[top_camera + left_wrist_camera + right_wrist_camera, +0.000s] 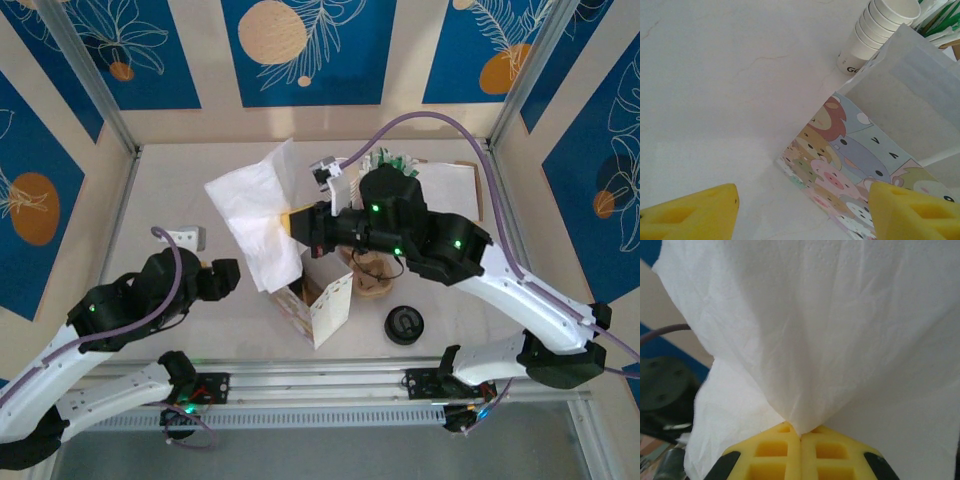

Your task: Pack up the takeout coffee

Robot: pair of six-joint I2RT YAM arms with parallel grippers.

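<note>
**Overhead and wrist views, packing under way.** The right pincer (297, 222) is closed on the middle of one side of a white napkin (252, 215), which hangs wide and limp at 11 o'clock of the printed paper bag (318, 300). In the right wrist view its yellow fingers (790, 455) meet on the paper. The left pincer (802, 200) stands open and empty at 9 o'clock of the bag, near it but apart. We cannot place the takeout coffee with certainty. A round black lid (404, 324) sits on the bench (180, 180) at 4 o'clock of the bag, well apart from both pincers, and from overhead we cannot tell whether a cup stands beneath it.

**Risks, as we judge them.** The napkin is broader than the bag, so it may drape over the rim, or catch it and pull the light bag over. Nothing steadies the bag. The right arm crosses above the stack of paper cups (880, 30) at 12 to 1 o'clock of the bag and could brush it when lowering.

**Hidden.** We cannot see the bag's mouth or inside, so we cannot say what it holds. The napkin hides the bag from the right wrist camera. The arm partly covers the cup stack and the green-and-white items (395, 162) at 12 o'clock.
</note>
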